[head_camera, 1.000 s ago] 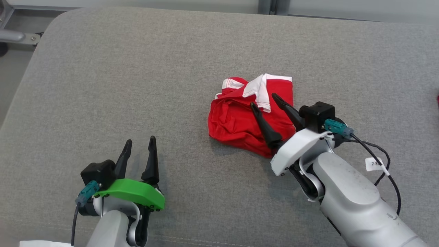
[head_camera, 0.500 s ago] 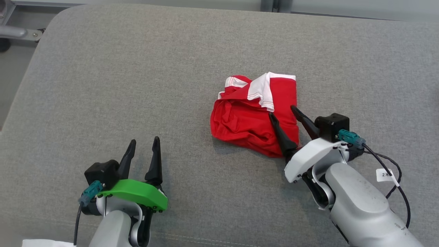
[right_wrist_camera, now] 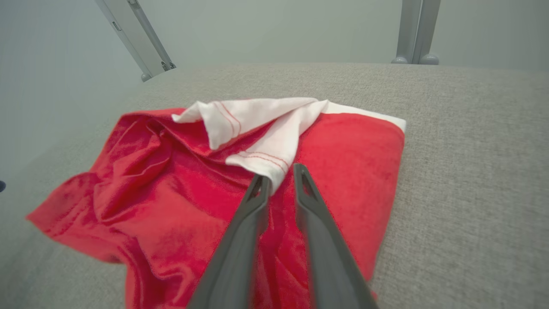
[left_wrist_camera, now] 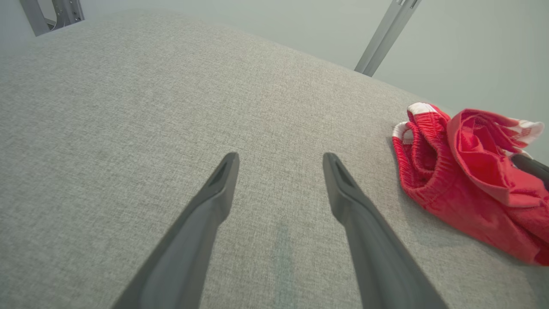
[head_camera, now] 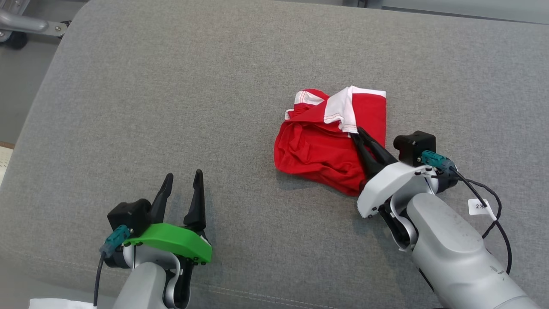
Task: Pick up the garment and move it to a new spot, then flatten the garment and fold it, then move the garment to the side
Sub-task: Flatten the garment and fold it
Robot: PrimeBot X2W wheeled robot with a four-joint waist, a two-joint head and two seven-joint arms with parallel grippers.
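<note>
Right end effector [head_camera: 358,132] pinches the crumpled garment [head_camera: 309,150] by its white hem. Left end effector [head_camera: 183,174], lower left, gapes empty. Lifting, flattening and folding are not yet done.

Left arm [head_camera: 143,281] rests low, jaws wide apart; right arm [head_camera: 450,251] reaches forward, jaws pinched nearly together.
</note>
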